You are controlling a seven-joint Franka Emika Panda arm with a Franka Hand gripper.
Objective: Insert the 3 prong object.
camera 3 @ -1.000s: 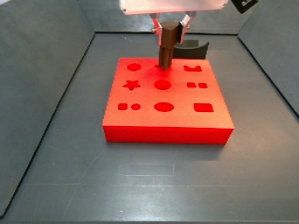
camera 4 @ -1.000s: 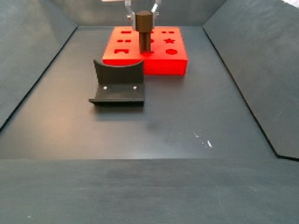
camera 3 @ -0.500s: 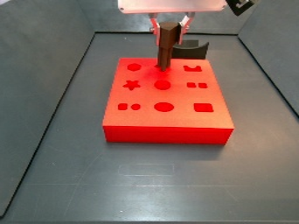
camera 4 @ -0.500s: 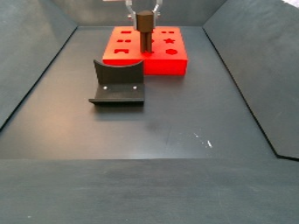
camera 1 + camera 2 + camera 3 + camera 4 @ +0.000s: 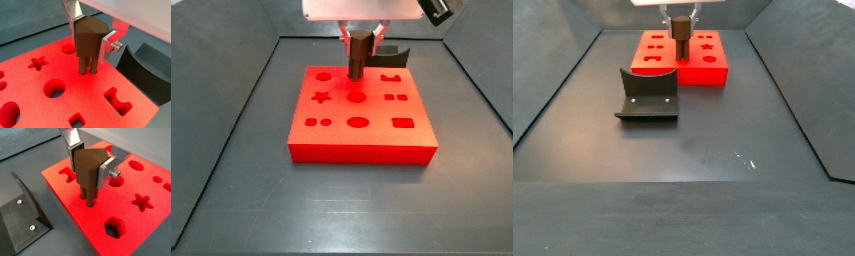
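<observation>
My gripper [image 5: 91, 37] is shut on the 3 prong object [image 5: 87, 41], a dark-brown piece held upright between the silver fingers [image 5: 107, 46]. It shows in both wrist views [image 5: 87, 170] and both side views [image 5: 366, 52] [image 5: 681, 36]. Its thin prongs [image 5: 87, 64] point down and their tips meet the top of the red block [image 5: 40, 80], between the other shaped holes. Whatever hole lies under the tips is hidden. The red block [image 5: 358, 125] lies on the dark floor [image 5: 684, 62], and the gripper [image 5: 366, 40] stands over its back row.
The fixture [image 5: 648, 95], a dark L-shaped bracket, stands on the floor beside the red block [image 5: 23, 218] [image 5: 393, 56] [image 5: 148, 67]. Dark walls enclose the floor on all sides. Several shaped holes lie across the block's top, among them a star [image 5: 141, 201] and a round one [image 5: 53, 88].
The gripper has come down slightly and shifted a little sideways with the 3 prong object still in it. The red block and the fixture have not moved.
</observation>
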